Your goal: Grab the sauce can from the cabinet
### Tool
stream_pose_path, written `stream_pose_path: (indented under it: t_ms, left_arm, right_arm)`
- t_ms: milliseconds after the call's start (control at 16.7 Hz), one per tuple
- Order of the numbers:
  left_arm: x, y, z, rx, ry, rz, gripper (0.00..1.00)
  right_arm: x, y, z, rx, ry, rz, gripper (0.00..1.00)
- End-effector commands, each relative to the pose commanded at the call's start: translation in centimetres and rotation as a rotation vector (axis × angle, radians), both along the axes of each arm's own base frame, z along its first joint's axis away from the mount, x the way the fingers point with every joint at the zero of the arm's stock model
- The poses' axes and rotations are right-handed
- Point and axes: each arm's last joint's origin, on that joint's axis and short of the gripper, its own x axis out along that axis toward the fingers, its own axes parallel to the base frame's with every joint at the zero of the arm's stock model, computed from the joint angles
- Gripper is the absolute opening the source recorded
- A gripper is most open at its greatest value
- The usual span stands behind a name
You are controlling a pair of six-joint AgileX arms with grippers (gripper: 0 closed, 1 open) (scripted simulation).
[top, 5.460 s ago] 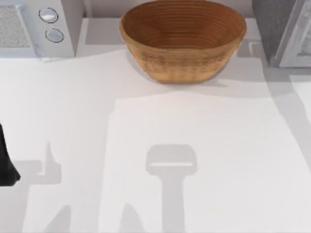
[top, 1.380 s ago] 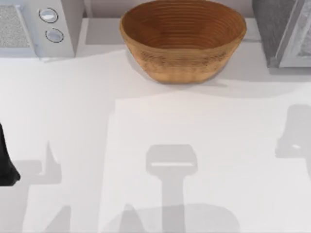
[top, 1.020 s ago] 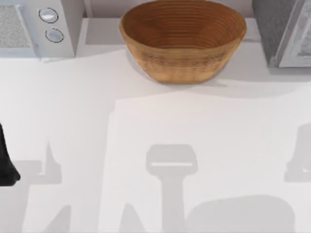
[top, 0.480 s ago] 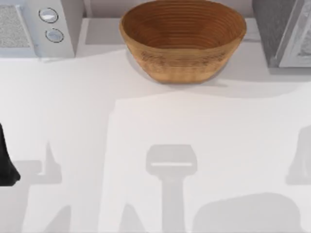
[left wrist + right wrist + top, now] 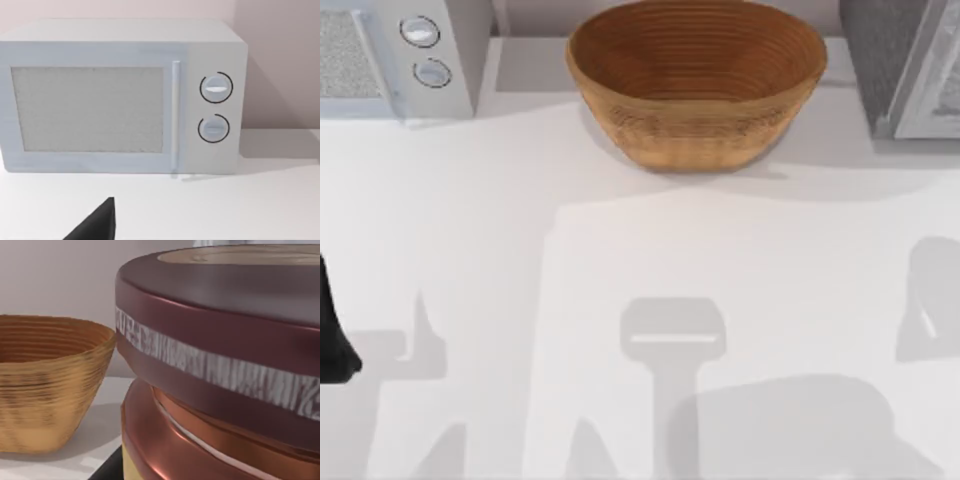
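Note:
The sauce can [image 5: 215, 365] looms very close in the right wrist view: dark maroon rim, tan lid centre, a pale patterned band and a coppery body below. My right gripper is shut on it, with a dark finger [image 5: 107, 467] showing under the can. The can hangs above the white table, with the woven basket [image 5: 45, 385] beyond it. The grey cabinet [image 5: 905, 60] stands at the table's far right corner. My left gripper [image 5: 332, 340] is parked at the table's left edge, facing the microwave [image 5: 120, 95].
The big brown woven basket [image 5: 695, 80] stands at the back centre of the table. The white microwave [image 5: 390, 55] fills the back left corner. Soft arm shadows lie on the table [image 5: 620, 250] at the right and near the front edge.
The large shadow near the table's front edge has slid leftward and the shadow at the right edge has shifted up. The basket, microwave and left arm have not moved.

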Motion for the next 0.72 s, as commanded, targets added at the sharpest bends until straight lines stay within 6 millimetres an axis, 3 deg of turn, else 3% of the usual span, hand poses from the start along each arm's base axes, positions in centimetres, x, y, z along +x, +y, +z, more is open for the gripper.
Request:
stream_pose_path:
  t_ms: [360, 720]
  left_arm:
    - [0.0, 0.0, 0.0, 0.0, 0.0, 0.0, 1.0]
    - [0.0, 0.0, 0.0, 0.0, 0.0, 0.0, 1.0]
  right_arm:
    - [5.0, -0.6, 0.2, -0.007, -0.008, 0.226, 0.0]
    - [9.5, -1.9, -3.6, -0.012, -0.006, 0.452, 0.0]
